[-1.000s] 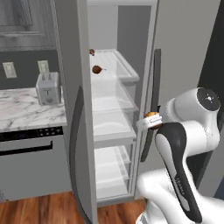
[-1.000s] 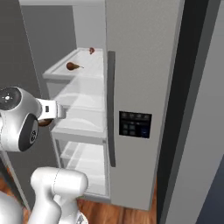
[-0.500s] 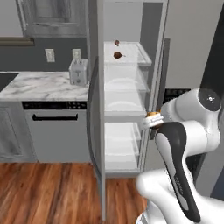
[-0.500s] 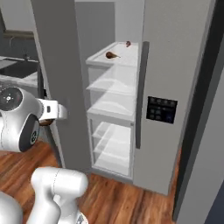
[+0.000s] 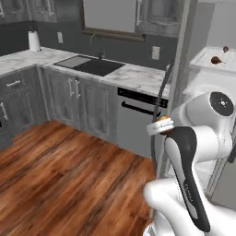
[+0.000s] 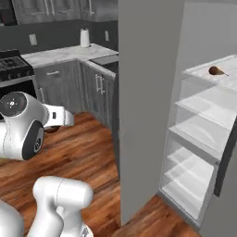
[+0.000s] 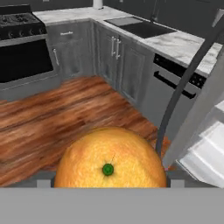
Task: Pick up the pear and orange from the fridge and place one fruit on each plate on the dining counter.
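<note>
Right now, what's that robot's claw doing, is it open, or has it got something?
Gripper: closed on the orange, carrying it.

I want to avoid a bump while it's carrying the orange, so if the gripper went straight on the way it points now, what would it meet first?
Probably nothing close: beyond the held orange lies open wood floor, then grey lower cabinets. The fridge door's dark handle passes to one side; depth is unclear.

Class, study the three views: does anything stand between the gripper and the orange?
Nothing visible does. In the hand view the orange sits right at the gripper, so it appears held. The pear lies on the fridge's upper shelf.
</note>
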{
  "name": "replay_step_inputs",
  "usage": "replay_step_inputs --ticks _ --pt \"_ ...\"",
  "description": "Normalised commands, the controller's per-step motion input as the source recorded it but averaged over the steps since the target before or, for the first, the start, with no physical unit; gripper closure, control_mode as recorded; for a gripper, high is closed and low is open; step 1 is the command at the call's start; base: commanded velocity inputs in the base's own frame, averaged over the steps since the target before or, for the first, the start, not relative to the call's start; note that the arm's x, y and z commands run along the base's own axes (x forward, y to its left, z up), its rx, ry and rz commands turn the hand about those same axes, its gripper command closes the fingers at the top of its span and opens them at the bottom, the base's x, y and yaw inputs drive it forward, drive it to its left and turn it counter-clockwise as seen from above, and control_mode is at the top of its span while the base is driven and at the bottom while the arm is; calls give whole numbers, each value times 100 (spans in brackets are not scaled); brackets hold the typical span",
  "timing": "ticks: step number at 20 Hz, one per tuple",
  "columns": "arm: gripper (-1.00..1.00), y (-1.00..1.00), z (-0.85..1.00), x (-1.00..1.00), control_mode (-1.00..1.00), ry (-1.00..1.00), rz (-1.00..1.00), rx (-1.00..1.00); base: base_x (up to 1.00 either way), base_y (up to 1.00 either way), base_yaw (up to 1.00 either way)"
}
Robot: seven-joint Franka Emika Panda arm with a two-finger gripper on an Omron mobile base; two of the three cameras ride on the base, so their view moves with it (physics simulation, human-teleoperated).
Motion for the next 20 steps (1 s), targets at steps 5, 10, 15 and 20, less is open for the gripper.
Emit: replay_step_inputs --ticks 5,10,15,20 --pt "100 0 0 0 100 0 0 0 -6 0 100" --pt "100 0 0 0 100 0 0 0 -6 0 100" --pt "100 0 0 0 100 0 0 0 -6 0 100" --pt "100 0 0 0 100 0 0 0 -8 0 100"
